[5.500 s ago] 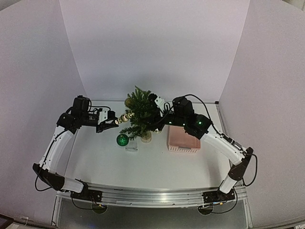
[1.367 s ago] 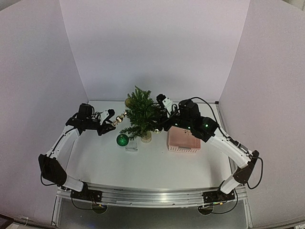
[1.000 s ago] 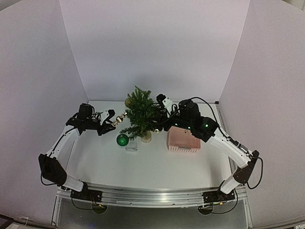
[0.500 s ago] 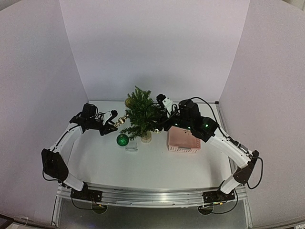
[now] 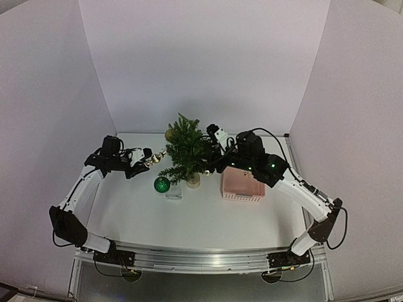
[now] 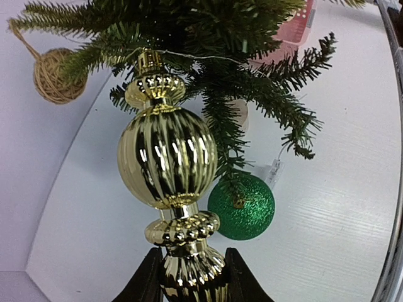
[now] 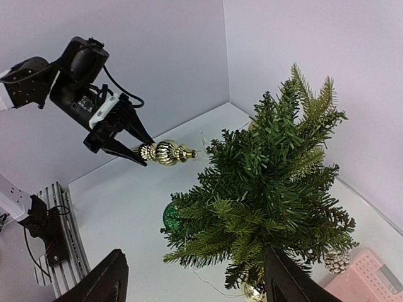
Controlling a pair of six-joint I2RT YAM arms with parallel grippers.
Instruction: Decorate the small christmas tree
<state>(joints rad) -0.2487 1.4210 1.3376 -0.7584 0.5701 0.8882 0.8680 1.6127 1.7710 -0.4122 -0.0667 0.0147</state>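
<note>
Robotics lab booth, plain pale walls (image 5: 208, 63) around white table (image 5: 189, 217); left arm (image 5: 77, 190), right arm (image 5: 296, 189) on aluminium rail (image 5: 201, 257)

The left end effector (image 6: 192, 267) grips a gold ornament (image 6: 167, 165) at the small christmas tree (image 6: 239, 25).

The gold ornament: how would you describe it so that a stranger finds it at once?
Find the tree, then its left side, where the left gripper is. The gripper holds the gold ornament by one end: long, ribbed and shiny, unlike the round green ball and the twine ball.
</note>
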